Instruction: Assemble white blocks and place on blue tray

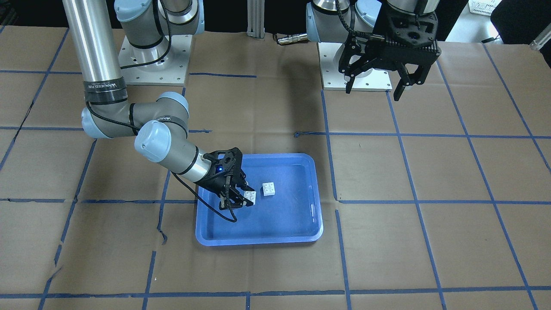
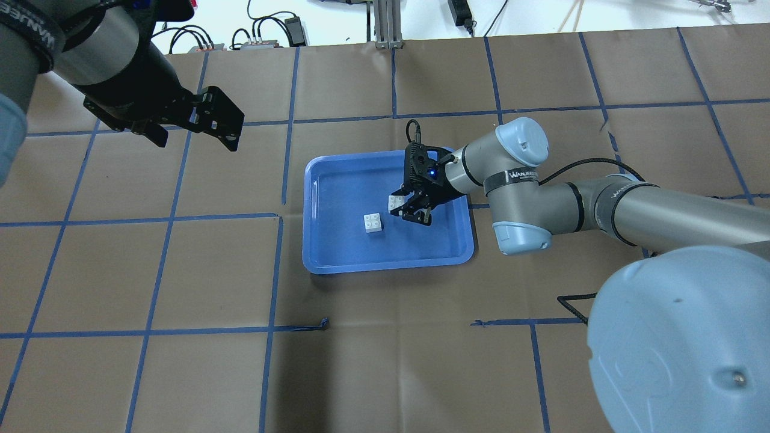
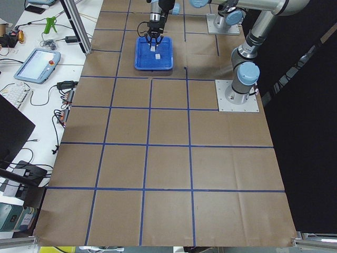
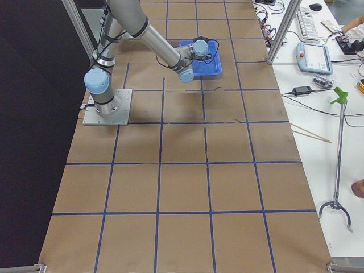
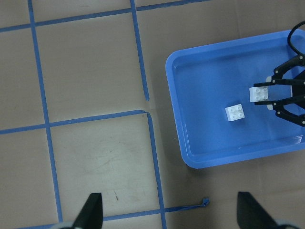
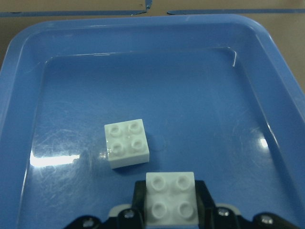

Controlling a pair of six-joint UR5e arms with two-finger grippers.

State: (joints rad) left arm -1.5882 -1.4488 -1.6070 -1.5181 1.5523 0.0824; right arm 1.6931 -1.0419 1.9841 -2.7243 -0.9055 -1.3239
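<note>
From the front, the right fingers (image 1: 236, 201) are clamped on one white block (image 1: 250, 197) over the blue tray (image 1: 280, 219), toward the tray's side nearest the right arm. The other white block (image 1: 269, 189) lies loose on the tray floor just beside the first one, apart from it, studs up. The left fingers (image 1: 402, 84) hang spread apart, well away from the tray, near the left arm's base.

From overhead, the held block (image 2: 396, 202) sits between the right fingers (image 2: 402, 213), one on each of two opposite sides. The loose block (image 2: 373, 222) is near them, untouched, in the middle of the tray (image 2: 385, 255). The left fingers (image 2: 219, 117) are apart above the brown worktop (image 2: 180, 270).

The left wrist camera looks down on the tray (image 5: 190, 143) and both blocks, loose (image 5: 236, 112) and held (image 5: 259, 94).

The right wrist camera shows the held block (image 6: 171, 200) studs up, gripped on its two side walls by the pads (image 6: 204, 195). The loose block (image 6: 127, 143) lies ahead of it and slightly turned. Whether the held block touches the tray floor I cannot tell.
</note>
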